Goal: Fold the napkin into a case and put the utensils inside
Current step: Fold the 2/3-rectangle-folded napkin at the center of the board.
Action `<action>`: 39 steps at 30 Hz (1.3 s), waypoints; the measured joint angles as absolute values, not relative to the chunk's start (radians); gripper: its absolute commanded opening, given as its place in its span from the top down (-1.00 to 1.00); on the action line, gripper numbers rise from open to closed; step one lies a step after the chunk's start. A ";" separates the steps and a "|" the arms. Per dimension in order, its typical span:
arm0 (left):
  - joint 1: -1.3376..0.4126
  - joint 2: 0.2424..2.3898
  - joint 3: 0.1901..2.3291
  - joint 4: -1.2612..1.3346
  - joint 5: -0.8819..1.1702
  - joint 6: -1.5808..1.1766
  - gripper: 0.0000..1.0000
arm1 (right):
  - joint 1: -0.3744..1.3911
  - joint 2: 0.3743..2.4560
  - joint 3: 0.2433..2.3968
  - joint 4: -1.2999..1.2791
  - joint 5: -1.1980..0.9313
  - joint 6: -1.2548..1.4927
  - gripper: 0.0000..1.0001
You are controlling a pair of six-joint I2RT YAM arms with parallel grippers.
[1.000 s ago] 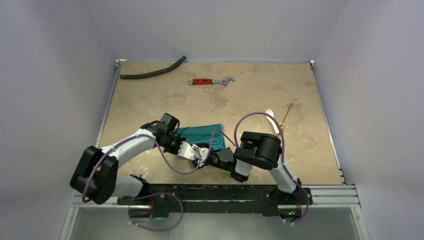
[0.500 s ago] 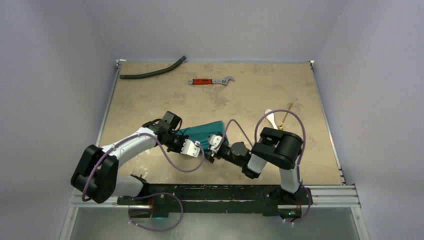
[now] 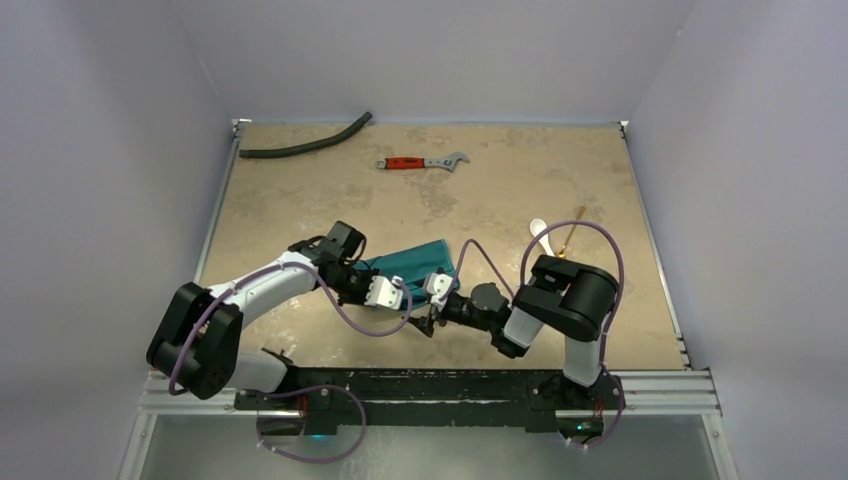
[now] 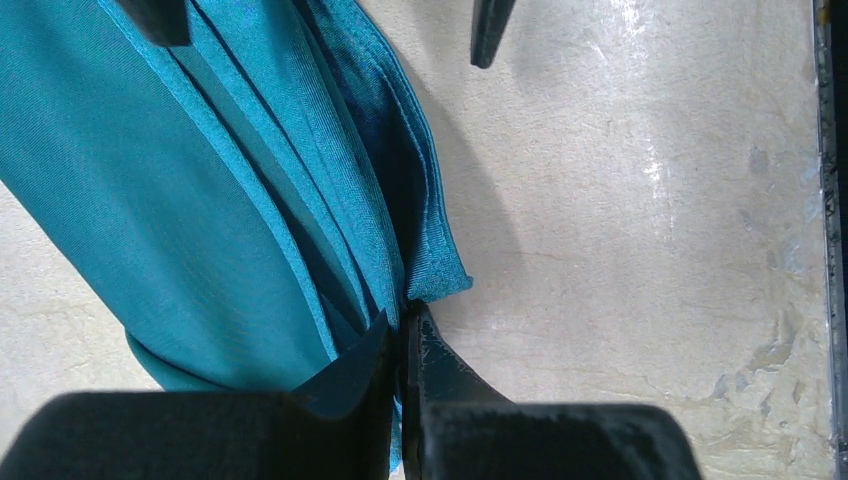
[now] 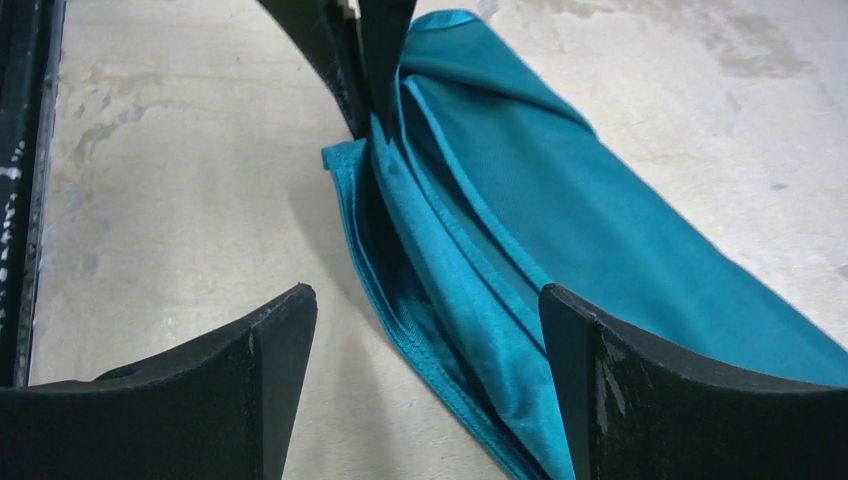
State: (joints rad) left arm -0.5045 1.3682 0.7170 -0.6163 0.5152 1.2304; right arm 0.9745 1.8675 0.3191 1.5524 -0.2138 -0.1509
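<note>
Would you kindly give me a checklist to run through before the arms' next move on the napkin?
1. Left gripper shut on an edge of the napkin: ok.
2. Right gripper open, folded edge between its fingers: ok.
3. The napkin flat as a pocket: not ok, bunched in folds.
4. Spoon and wooden stick apart from the napkin: ok.
5. Right fingers touching the napkin: cannot tell.

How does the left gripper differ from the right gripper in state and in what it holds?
The left gripper is shut; the right gripper stands wide open. The left one pinches a fold of the napkin; the right one holds nothing. Both are at the same edge of the napkin, facing each other.
</note>
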 measured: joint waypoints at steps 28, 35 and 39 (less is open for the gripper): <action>-0.478 1.394 0.760 -0.636 0.565 1.189 1.00 | 0.970 2.107 0.559 1.550 -0.314 -0.124 -0.10; -0.474 1.394 0.754 -0.630 0.571 1.197 1.00 | 0.970 2.115 0.579 1.547 -0.314 -0.123 0.26; -0.469 1.394 0.748 -0.622 0.568 1.200 1.00 | 0.969 2.125 0.587 1.547 -0.326 -0.116 0.54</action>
